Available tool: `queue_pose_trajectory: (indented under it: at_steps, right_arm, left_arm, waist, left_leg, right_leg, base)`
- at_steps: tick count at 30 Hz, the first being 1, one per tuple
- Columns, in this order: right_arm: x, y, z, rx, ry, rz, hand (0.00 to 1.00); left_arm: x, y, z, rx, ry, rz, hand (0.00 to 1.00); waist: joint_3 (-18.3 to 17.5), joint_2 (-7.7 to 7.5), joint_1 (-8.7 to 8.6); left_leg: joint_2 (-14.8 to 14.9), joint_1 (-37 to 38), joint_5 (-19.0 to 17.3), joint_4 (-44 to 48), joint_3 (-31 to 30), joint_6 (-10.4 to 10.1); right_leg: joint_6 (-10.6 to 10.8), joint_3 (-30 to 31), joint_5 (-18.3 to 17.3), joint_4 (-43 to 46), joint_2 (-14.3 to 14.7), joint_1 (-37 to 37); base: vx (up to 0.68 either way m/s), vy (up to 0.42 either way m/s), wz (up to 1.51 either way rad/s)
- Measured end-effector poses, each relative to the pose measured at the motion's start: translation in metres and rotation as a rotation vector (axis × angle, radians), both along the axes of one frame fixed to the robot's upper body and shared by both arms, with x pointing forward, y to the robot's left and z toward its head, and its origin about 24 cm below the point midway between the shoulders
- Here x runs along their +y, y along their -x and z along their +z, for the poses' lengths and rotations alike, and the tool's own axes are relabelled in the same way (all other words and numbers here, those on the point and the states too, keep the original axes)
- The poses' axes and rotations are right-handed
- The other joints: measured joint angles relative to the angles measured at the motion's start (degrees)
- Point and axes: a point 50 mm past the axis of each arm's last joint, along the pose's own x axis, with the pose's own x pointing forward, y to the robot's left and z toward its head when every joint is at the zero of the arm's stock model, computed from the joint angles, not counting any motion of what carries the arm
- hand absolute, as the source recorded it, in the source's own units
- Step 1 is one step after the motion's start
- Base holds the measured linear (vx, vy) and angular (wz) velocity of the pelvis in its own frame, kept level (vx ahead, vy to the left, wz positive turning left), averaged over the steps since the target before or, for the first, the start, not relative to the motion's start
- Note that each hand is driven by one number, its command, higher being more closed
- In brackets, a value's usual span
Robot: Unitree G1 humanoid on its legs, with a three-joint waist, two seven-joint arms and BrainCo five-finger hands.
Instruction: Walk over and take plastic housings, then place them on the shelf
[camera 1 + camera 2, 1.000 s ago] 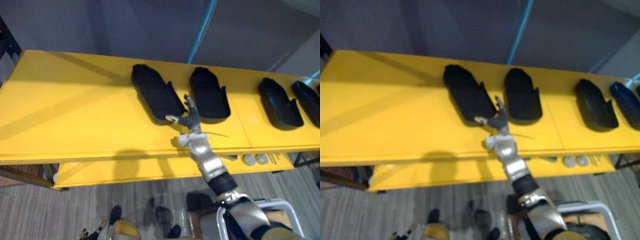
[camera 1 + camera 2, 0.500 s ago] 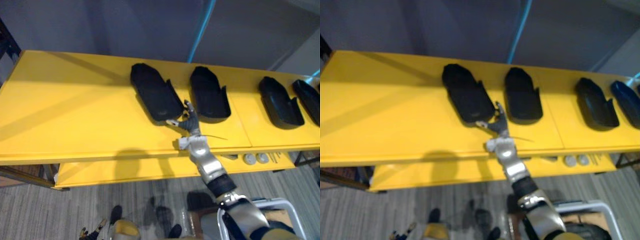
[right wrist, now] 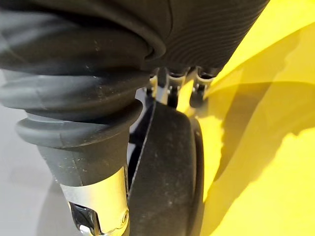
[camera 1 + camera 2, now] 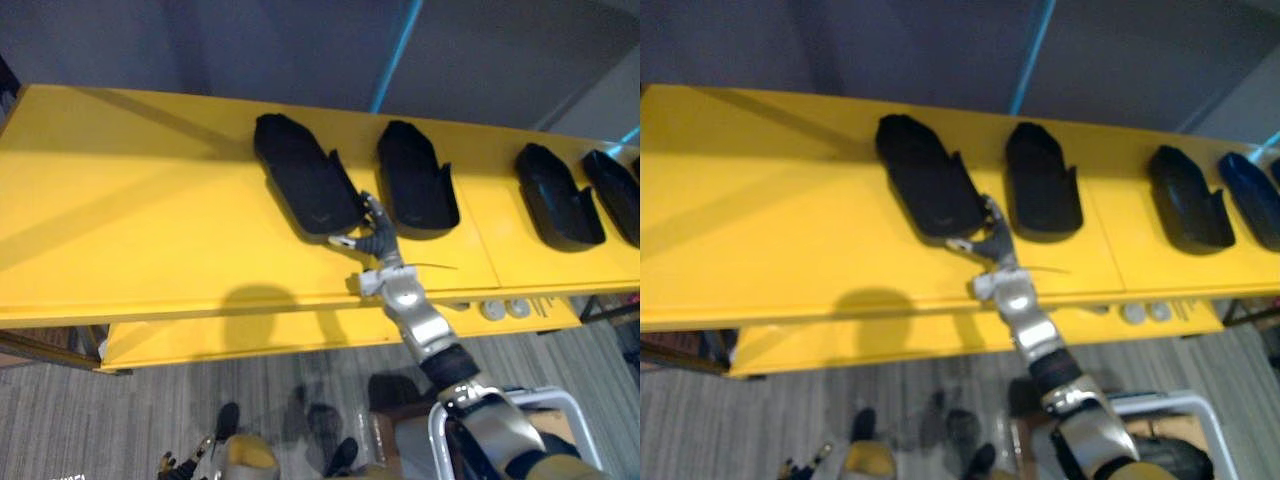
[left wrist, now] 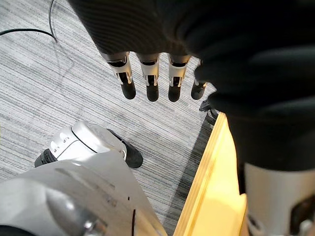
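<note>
Several black plastic housings lie in a row on the yellow shelf top (image 4: 130, 220). My right hand (image 4: 375, 235) is at the near right corner of the leftmost housing (image 4: 300, 180). Its fingers lie along the housing's right wall and its thumb reaches under the near end. Seen from the right wrist, the housing (image 3: 167, 177) sits between the thumb and the fingers (image 3: 172, 91). My left hand (image 5: 147, 78) hangs over the floor by the shelf's edge, its fingers straight and holding nothing.
A second housing (image 4: 415, 185) lies just to the right of my hand, and two more (image 4: 555, 195) (image 4: 615, 200) lie further right. A lower yellow shelf (image 4: 250, 340) carries small round parts (image 4: 505, 310). The left part of the shelf top is bare.
The camera has shifted a little, so the shelf shows higher up. The leftmost housing has moved slightly left and away, with my right hand still at its near corner.
</note>
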Motion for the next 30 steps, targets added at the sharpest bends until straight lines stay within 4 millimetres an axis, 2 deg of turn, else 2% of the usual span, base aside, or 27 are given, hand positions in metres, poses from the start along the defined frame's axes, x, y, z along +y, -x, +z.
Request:
queue_pose_trajectory:
  at_steps: [4,11,19,30]
  right_arm:
    - [0.009,0.005,0.003,-0.008,0.011,0.065,0.00]
    - [0.031,0.025,0.001,-0.011,0.000,0.226,0.00]
    - [0.042,0.044,-0.004,-0.001,-0.015,0.318,0.00]
    - [0.045,0.051,-0.008,-0.008,0.018,0.299,0.00]
  left_arm:
    - [0.000,0.000,0.000,-0.002,-0.001,0.000,0.00]
    - [0.001,0.000,0.000,-0.005,-0.006,0.002,0.00]
    - [0.001,0.001,0.001,-0.010,-0.011,0.004,0.00]
    - [0.002,0.004,0.000,0.004,-0.015,0.007,0.00]
  waist:
    - [0.00,0.00,-0.06]
    - [-0.02,-0.03,-0.15]
    - [-0.13,-0.18,-0.37]
    - [-0.82,-1.09,-0.54]
  left_leg:
    - [0.15,0.00,-0.13,0.01,0.07,-0.12]
    - [0.20,0.06,-0.29,0.01,0.20,-0.16]
    - [0.23,0.22,-0.32,0.01,0.53,-0.20]
    - [0.24,0.26,-0.36,0.01,1.31,-0.24]
  right_leg:
    - [-0.03,0.10,-0.02,-0.01,0.16,-0.03]
    - [-0.11,0.28,-0.07,-0.01,0.21,-0.06]
    - [-0.11,0.67,-0.07,0.01,0.25,-0.17]
    - [-0.11,1.71,-0.07,0.34,0.23,-0.88]
  base:
    - [0.00,-0.002,-0.01]
    - [0.00,0.000,0.00]
    - [0.00,0.000,0.00]
    - [0.00,0.001,-0.04]
